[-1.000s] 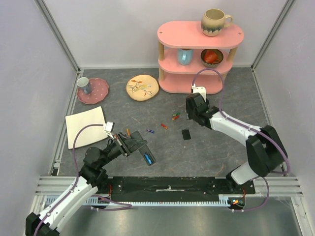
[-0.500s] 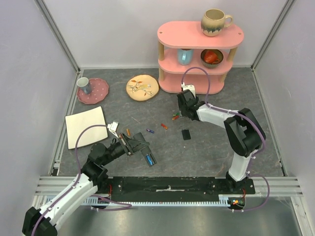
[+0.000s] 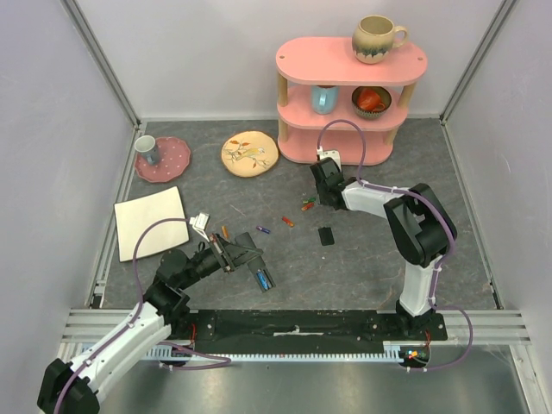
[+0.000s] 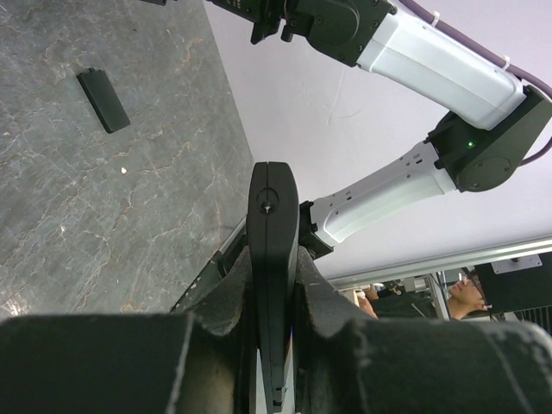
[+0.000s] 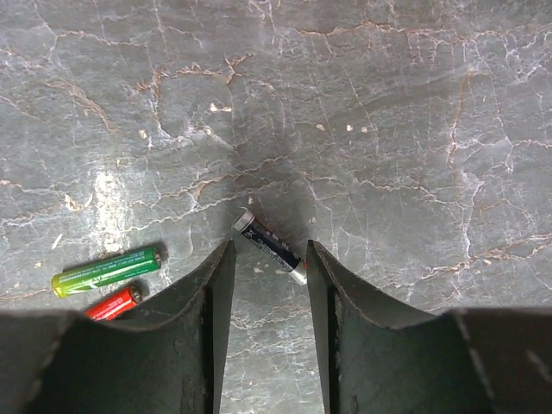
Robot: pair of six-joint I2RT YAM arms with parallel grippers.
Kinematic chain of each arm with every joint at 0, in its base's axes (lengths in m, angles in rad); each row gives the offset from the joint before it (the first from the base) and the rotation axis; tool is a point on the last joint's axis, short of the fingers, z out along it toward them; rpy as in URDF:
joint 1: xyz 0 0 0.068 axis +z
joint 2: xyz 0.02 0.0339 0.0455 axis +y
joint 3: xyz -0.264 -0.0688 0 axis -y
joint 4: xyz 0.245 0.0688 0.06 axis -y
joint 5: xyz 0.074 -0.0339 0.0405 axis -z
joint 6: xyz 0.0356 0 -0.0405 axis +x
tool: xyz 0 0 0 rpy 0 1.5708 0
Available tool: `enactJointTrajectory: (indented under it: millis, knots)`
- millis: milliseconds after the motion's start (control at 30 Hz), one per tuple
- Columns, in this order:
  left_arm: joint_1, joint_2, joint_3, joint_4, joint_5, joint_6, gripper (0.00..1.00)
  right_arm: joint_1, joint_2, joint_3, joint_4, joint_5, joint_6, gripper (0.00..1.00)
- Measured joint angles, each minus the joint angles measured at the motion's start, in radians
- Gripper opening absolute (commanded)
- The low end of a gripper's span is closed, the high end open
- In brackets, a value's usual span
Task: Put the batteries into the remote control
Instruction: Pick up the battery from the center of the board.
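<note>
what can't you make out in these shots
- Left wrist view: remote is edge-on, its lower part hidden by the fingers; battery bay unseen here.
- Right wrist view: red battery cut off by a finger.
- Top view: loose batteries too small to count reliably.

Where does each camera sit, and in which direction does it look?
Top external: above and behind the bases, looking down on the table; left arm and right arm show.
Left wrist: looks along the left end effector, shut on the remote control, toward the right arm.
Right wrist: looks straight down; the open right end effector straddles a dark battery; green battery and red battery lie left.
Shared: top external and left wrist both show the small black piece.
</note>
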State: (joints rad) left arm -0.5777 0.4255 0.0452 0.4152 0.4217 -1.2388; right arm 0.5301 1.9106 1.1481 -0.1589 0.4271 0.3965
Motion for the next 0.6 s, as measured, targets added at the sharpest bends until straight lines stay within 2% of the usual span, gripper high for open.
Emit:
enactJointTrajectory:
  millis: [200, 600]
  knots:
    - [0.000, 0.011, 0.000, 0.022, 0.000, 0.000, 0.02, -0.001, 0.005, 0.000, 0.016, -0.016, -0.015, 0.39]
    - [0.000, 0.011, 0.000, 0.048, 0.004, 0.000, 0.02, -0.011, 0.002, -0.021, 0.061, -0.091, -0.031, 0.16]
